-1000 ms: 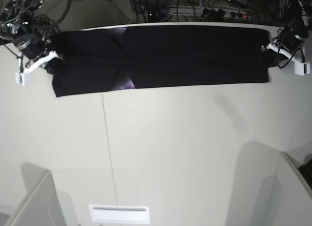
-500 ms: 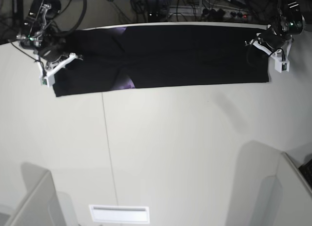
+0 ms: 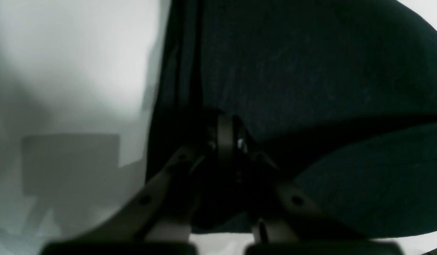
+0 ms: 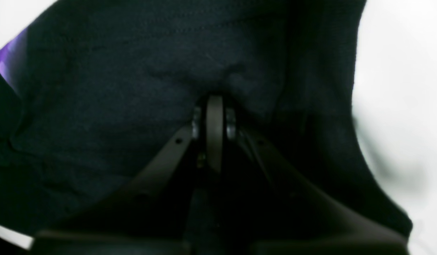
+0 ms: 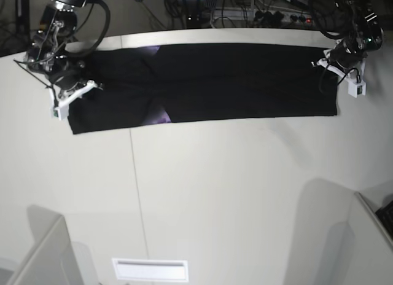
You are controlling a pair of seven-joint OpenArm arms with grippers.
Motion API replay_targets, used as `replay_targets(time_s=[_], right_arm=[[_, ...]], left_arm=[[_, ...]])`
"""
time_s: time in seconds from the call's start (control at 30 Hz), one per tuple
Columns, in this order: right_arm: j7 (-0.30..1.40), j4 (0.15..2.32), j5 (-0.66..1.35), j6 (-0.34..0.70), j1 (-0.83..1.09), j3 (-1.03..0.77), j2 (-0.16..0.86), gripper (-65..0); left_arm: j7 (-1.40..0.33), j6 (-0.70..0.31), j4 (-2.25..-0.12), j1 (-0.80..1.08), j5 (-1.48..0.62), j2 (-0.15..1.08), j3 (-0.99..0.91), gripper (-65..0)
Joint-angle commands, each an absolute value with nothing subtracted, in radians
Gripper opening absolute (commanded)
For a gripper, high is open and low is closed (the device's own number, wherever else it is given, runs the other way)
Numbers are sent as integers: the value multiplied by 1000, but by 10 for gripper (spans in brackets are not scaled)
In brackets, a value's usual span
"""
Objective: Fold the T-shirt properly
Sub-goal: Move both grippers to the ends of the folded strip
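Base view: the T-shirt (image 5: 239, 82) lies across the far part of the worktop (image 5: 215, 187) as 1 long black band, with small purple patches showing near its left third. The right pincer (image 5: 72, 91) sits at the band's left end, the left pincer (image 5: 336, 67) at its right end, each at the cloth's edge. No containers show on the worktop.

Left wrist view: the left pincer (image 3: 225, 141) is closed, its jaws pressed together on a pinch of the T-shirt (image 3: 310, 71). Black cloth spreads ahead and to the right of the jaws; bare pale worktop (image 3: 69, 71) lies to the left, just beside the cloth's folded edge.

Right wrist view: the right pincer (image 4: 214, 117) is likewise closed on the T-shirt (image 4: 133, 71), the cloth puckering right at the jaw tips. Black cloth fills most of the frame, a sliver of purple print (image 4: 9, 60) shows at far left, and pale worktop (image 4: 399, 88) lies to the right.
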State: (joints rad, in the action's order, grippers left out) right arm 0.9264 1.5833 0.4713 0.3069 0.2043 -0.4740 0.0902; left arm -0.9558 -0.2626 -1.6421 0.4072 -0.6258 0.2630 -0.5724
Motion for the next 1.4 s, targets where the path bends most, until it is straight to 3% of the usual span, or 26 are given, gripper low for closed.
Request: replay_targets(time_s=[0.0,0.27,0.6,1.1,1.27,1.37], right_arm=[[952,1566,433,300,199,-475,96,-650],[951,1480,349,300,68,-475,90,-650],[949,1349,260,298,-101,-476,88,-650],[895,1259,259,295,-166,-479,88,-650],[889,1259,260,188,-196,-478,93,-650],[866,1259,260,174,-196,-478,90,-650]], left_arm=[[-966,-257,-1646,397,-610,271,-573,-650],[-966,-252,-1633,303,-610,272,-573,-650],[-966,-252,-1431,131,-610,288,-572,-650],[-964,-251,-1256,-59,-608,314,-450,-650],[-964,-232,-1259,-76,-608,314,-455,-650],[-964,-208,-1264,-74,-608,315,-455,-650]])
